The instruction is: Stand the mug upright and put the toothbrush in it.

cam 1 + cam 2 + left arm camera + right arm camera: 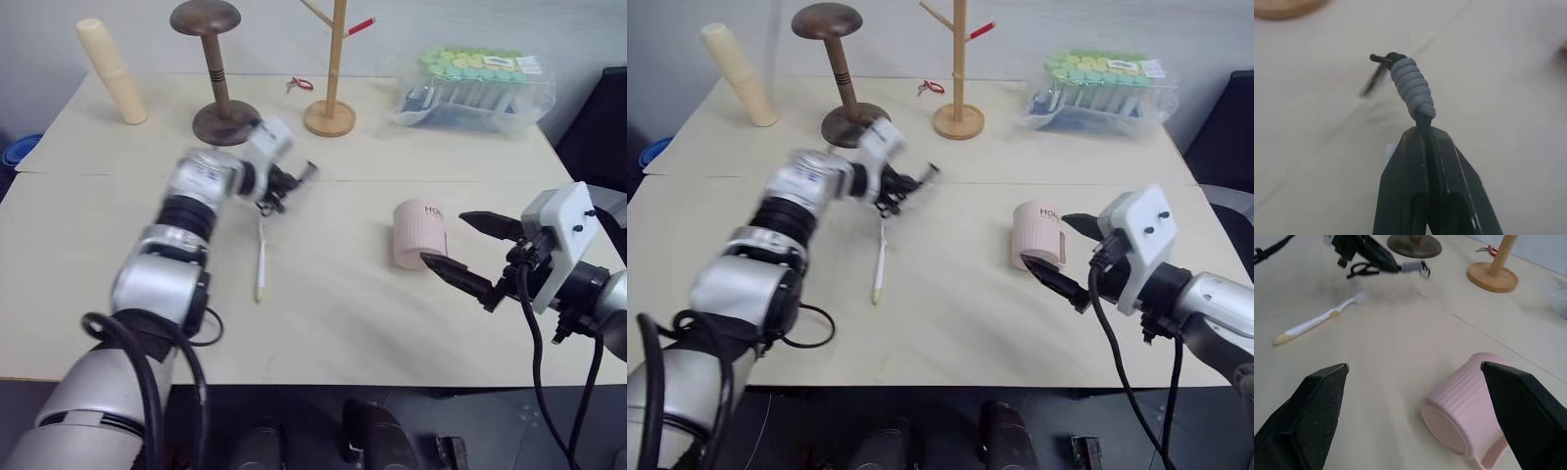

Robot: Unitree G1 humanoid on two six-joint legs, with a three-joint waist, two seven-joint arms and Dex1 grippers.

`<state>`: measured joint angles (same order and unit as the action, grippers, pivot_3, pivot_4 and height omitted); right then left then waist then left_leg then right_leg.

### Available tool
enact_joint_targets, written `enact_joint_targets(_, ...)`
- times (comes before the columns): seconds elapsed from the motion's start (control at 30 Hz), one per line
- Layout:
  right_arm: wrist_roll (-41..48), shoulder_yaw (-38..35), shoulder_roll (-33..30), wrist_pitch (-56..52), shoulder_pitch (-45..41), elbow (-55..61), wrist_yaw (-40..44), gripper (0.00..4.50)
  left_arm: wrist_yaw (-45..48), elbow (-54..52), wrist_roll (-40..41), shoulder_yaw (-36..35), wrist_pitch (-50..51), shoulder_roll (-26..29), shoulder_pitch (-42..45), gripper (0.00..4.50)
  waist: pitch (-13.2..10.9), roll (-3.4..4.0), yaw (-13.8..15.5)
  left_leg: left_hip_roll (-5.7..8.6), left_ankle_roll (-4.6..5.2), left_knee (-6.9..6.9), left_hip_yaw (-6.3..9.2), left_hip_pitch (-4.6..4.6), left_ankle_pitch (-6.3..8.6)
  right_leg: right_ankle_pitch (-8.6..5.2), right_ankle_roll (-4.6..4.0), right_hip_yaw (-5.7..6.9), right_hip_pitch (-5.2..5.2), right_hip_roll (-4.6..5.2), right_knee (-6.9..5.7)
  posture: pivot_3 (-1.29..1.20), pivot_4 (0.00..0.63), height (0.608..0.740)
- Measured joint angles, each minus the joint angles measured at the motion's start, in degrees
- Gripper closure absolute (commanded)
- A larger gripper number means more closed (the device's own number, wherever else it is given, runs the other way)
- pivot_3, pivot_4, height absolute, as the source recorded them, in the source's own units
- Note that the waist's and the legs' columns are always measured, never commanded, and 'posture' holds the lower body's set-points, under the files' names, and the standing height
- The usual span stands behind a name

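Blur smears left end effector [294, 181], pinched on grey-wrapped cord [1411, 88].

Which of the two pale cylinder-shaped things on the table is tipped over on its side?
The pink ribbed mug, lying on its side just beyond and below the open fingers of the right hand. The tall cream cylinder stands at the table's far left corner.
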<state>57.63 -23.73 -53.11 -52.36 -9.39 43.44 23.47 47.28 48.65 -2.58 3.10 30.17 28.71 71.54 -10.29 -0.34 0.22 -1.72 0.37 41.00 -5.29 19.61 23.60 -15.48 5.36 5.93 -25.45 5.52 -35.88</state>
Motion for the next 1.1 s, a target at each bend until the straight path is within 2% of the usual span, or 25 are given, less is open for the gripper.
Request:
enact_joint_targets(0.13,-0.29,4.18,0.15,1.26,-2.57,-2.77,3.41,0.0,0.77,-21.08,0.96,-5.38,14.64,13.96,-18.14,4.48,0.01,0.01,-1.14,-0.02,0.0,-0.09,0.06,-0.2,0.0,-0.03,-0.05,0.04,0.01,0.02,-0.03,0.0,0.15,0.74)
enact_joint_targets(0.27,-0.67,7.81,0.45,3.08,-6.62,-5.89,8.17,0.0,-1.22,-34.15,3.23,-11.28,25.19,17.99,-32.87,4.48,-0.02,-0.09,0.41,-0.01,0.01,0.24,0.21,0.08,0.01,-0.01,-0.02,0.11,0.01,0.13,-0.05,0.0,0.15,0.74)
enact_joint_targets(0.37,0.11,8.8,0.47,3.96,-7.35,-7.33,14.07,0.0,-3.93,-37.23,4.55,-16.13,26.76,18.83,-39.6,4.48,0.0,-0.14,1.73,0.02,0.05,0.34,0.31,0.19,0.03,0.01,0.02,0.19,0.03,0.2,-0.02,0.0,0.15,0.74)
enact_joint_targets(0.4,0.15,9.28,0.45,4.27,-7.35,-7.52,15.82,0.0,-4.68,-37.51,4.88,-16.84,26.76,18.69,-40.63,4.25,0.0,-0.15,2.0,0.06,0.06,0.37,0.31,0.21,0.04,0.02,0.04,0.2,0.04,0.2,-0.02,0.0,0.15,0.74)
enact_joint_targets(0.47,0.1,10.02,0.39,4.89,-7.31,-7.65,19.09,0.0,-6.37,-38.61,5.92,-18.13,26.58,17.68,-41.85,3.81,0.01,-0.15,2.5,0.08,0.08,0.44,0.31,0.27,0.05,0.05,0.07,0.21,0.03,0.2,-0.02,0.0,0.15,0.74)
enact_joint_targets(0.67,-2.38,10.07,-0.13,6.18,-7.73,-10.33,22.9,0.0,-9.22,-44.14,8.92,-20.74,26.64,17.07,-45.74,1.93,0.05,-0.22,1.86,0.05,0.09,0.38,0.23,0.21,0.06,0.06,0.07,0.2,0.02,0.15,-0.03,0.0,0.15,0.74)
enact_joint_targets(0.8,-4.34,10.0,-0.14,7.22,-7.25,-10.92,23.63,0.0,-9.53,-47.23,10.66,-22.95,29.59,20.18,-48.61,0.7,0.05,-0.23,1.16,0.03,0.08,0.31,0.2,0.17,0.06,0.05,0.07,0.2,0.01,0.13,-0.03,0.0,0.15,0.74)
enact_joint_targets(0.87,-4.88,9.41,-0.11,7.2,-7.08,-12.54,22.55,0.0,-7.11,-47.47,12.52,-24.97,30.66,24.27,-50.11,0.7,0.04,-0.24,0.82,0.0,0.07,0.25,0.1,0.11,0.07,0.04,0.04,0.17,0.0,0.13,-0.02,0.0,0.15,0.74)
enact_joint_targets(0.97,-4.18,7.45,0.79,4.73,-9.4,-17.42,18.34,0.0,-4.39,-45.67,17.39,-30.09,32.07,28.36,-43.63,0.7,0.04,-0.26,1.12,0.0,0.06,0.32,0.13,0.15,0.07,0.04,0.03,0.19,-0.01,0.13,-0.06,0.0,0.15,0.74)
enact_joint_targets(1.03,-4.2,7.09,0.86,3.24,-12.57,-20.59,15.56,0.0,-0.89,-47.08,23.14,-33.02,33.98,30.06,-37.76,0.7,0.04,-0.26,1.34,0.07,0.06,0.35,0.14,0.15,0.07,0.04,0.04,0.18,0.01,0.22,-0.05,0.0,0.15,0.74)
enact_joint_targets(1.1,-5.0,7.49,1.58,1.37,-17.4,-25.34,12.08,0.0,4.65,-52.95,31.77,-33.51,36.03,29.74,-33.55,0.7,0.05,-0.26,1.27,0.08,0.07,0.36,0.13,0.17,0.07,0.05,0.05,0.18,0.02,0.31,-0.04,0.0,0.15,0.74)
